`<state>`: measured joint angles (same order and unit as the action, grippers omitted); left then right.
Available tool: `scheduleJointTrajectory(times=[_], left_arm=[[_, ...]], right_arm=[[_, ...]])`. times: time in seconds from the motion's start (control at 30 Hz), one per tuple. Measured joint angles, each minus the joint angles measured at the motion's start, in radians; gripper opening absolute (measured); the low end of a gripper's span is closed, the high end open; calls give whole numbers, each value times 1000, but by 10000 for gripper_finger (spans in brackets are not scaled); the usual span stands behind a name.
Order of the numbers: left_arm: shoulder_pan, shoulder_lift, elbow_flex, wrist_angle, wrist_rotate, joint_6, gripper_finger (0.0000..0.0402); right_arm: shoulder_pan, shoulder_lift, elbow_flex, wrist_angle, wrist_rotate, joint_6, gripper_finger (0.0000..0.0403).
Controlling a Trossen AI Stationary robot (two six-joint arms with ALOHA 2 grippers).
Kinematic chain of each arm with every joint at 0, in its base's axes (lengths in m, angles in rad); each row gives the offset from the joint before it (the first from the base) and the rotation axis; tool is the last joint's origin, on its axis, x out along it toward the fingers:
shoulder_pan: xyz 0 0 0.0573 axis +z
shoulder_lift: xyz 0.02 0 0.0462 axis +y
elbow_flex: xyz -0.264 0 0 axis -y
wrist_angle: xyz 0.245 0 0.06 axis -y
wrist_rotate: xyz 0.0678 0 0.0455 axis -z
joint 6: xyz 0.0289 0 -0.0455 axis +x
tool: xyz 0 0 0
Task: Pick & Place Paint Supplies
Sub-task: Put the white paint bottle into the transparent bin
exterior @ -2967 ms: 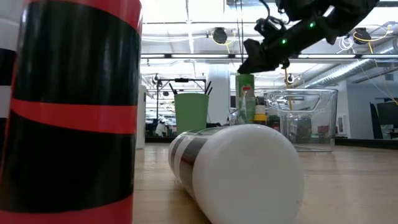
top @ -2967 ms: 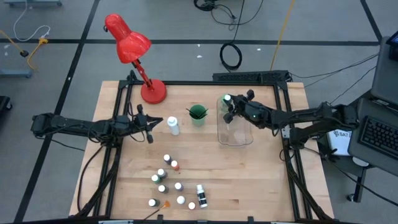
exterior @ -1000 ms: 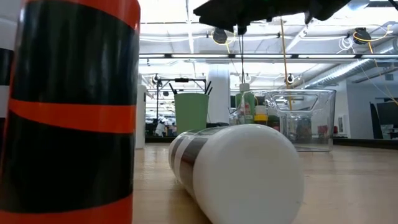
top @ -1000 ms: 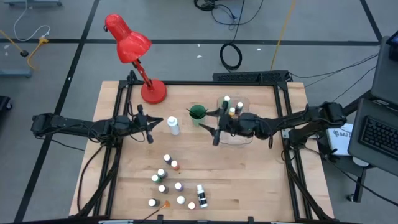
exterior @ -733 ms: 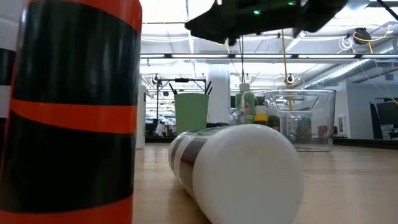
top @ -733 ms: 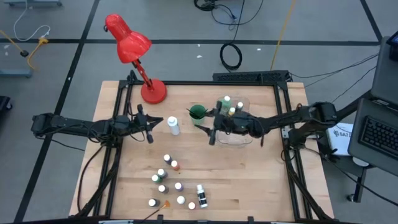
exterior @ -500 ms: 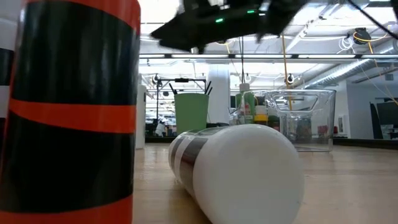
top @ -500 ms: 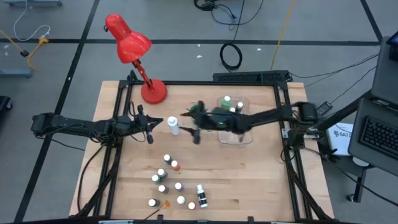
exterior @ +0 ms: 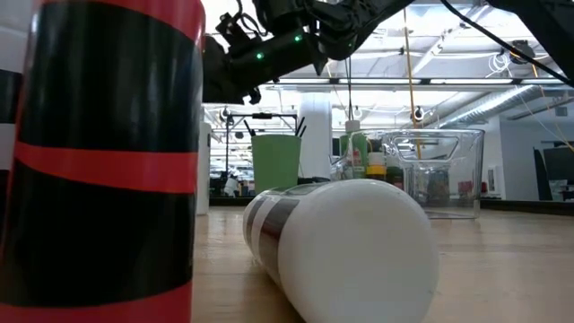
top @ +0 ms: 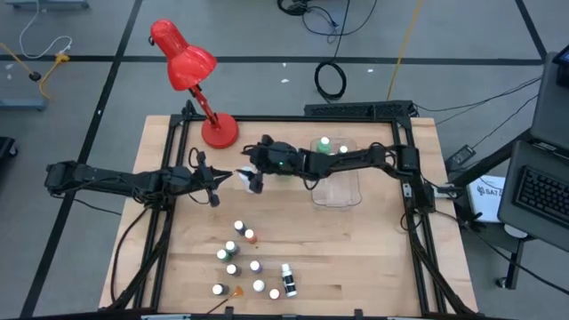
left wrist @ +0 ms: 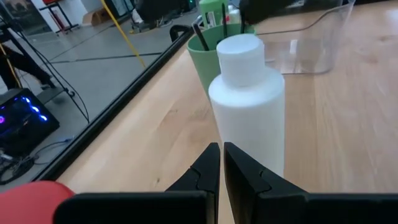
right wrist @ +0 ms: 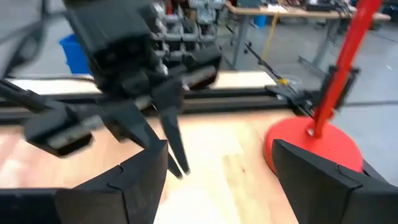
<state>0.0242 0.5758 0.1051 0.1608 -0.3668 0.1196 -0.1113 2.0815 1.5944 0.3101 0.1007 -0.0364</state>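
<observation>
A tall white bottle (left wrist: 247, 106) stands upright on the table, left of the green cup (left wrist: 211, 53). My right gripper (right wrist: 221, 155) hangs open above it (top: 254, 178) and hides most of it in the high view; no bottle shows between its fingers in the right wrist view. My left gripper (left wrist: 221, 163) is shut, well above the table, its tips just short of the bottle's left side (top: 218, 182). Several tiny white-capped bottles (top: 240, 258) and one taller bottle lying down (top: 287, 281) sit near the front edge. A few bottles (top: 325, 143) stand in the clear bin (top: 336, 194).
A red desk lamp (top: 219, 132) stands at the far left of the table. In the low view a black and red bottle (exterior: 99, 161) and a lying white-capped bottle (exterior: 341, 242) fill the foreground. My right arm (top: 356, 160) stretches over the bin and the cup.
My right gripper has swept from over the clear bin toward the table's left edge, past the green cup, and now hangs over the tall white bottle, facing my left gripper.
</observation>
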Motion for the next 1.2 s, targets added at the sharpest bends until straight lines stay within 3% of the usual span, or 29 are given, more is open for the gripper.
scheduleJointTrajectory(times=[0.37, 0.57, 0.8, 1.2], left_arm=[[0, 0, 0, 14, 0, -50, 26], [0, 0, 0, 15, 0, -42, 26], [0, 0, 0, 16, 0, -25, 26], [0, 0, 0, 26, 0, -26, 26]], right_arm=[[17, -3, 1, -95, 74, 62, 275], [21, 1, 0, -53, 51, 48, 274], [14, -13, -2, -69, -109, 75, 278], [15, -11, -26, -134, -69, -16, 276]])
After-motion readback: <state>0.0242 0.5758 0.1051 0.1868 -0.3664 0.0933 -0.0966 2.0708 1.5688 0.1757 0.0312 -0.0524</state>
